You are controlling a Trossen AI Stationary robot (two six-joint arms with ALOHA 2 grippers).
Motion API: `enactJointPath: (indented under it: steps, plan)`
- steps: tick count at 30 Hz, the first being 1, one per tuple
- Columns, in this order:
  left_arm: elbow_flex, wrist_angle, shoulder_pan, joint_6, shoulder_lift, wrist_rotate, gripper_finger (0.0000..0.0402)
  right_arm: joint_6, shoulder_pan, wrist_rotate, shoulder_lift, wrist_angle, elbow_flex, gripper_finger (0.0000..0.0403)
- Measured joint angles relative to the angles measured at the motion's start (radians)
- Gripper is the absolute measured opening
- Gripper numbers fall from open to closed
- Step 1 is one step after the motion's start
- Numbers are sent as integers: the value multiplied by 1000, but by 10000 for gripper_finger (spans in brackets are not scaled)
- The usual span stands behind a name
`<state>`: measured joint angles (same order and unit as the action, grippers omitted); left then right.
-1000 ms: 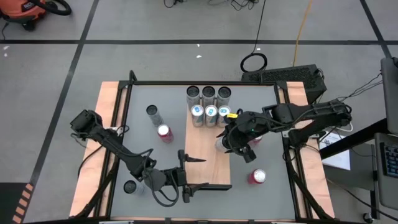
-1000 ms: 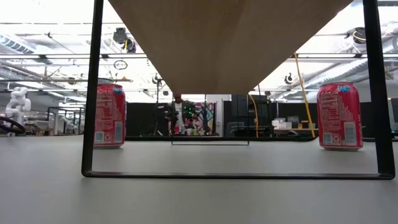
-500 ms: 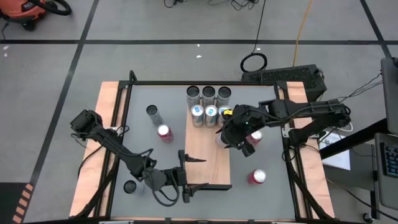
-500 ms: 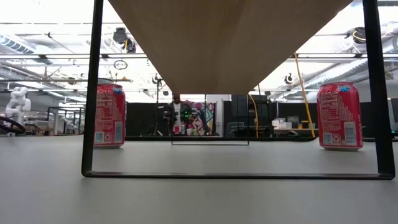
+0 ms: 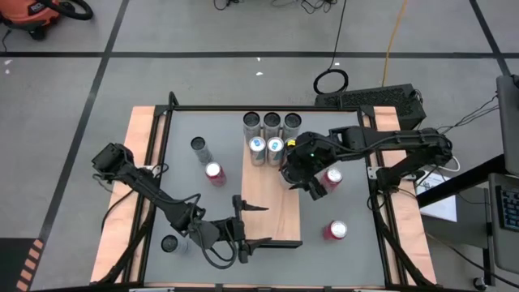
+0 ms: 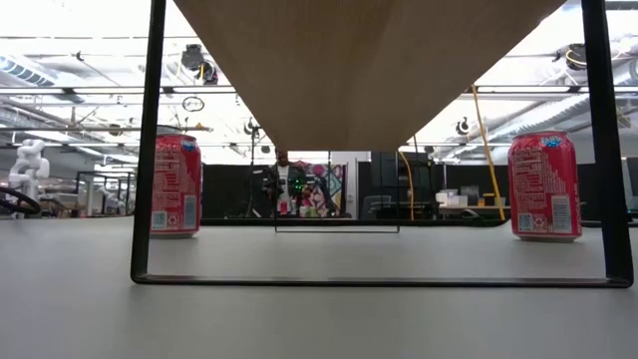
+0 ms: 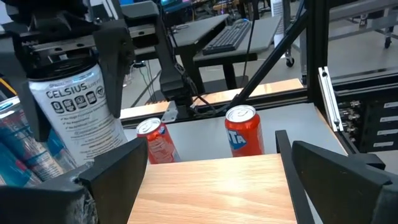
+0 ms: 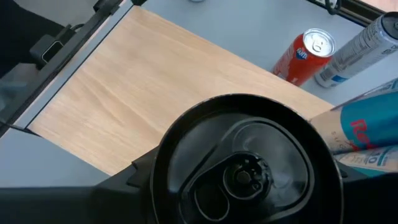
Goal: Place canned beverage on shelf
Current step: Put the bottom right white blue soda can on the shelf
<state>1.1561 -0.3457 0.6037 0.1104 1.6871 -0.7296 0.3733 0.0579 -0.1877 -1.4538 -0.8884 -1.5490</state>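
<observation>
Two rows of slim metal cans [image 5: 272,134] upright at far end of shelf [image 5: 272,212], a long light wood-grain board with thin dark edges over the grey table [image 5: 182,174]. White Celsius can [image 7: 78,109], smooth cylinder, pinched in right gripper [image 5: 293,174] above shelf beside rows. Left gripper [image 5: 247,227] spread wide at near end.

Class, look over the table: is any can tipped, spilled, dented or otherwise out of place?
Nothing stands out. The cans on the shelf stand upright in rows, and the white can held by the right gripper is nearly upright too.
</observation>
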Motion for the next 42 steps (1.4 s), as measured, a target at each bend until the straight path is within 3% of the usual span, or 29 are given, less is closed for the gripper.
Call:
enactJointPath:
  steps: [12, 24, 42]
  plan:
    - [0, 0, 0, 0, 0, 0, 393, -21, 0, 6, -4, -2, 0, 221]
    - [0, 0, 0, -1, 0, 0, 393, -21, 0, 59, -7, 12, 3, 275]
    - [0, 0, 1, -5, 0, 0, 393, -63, 0, 113, 9, 73, 3, 299]
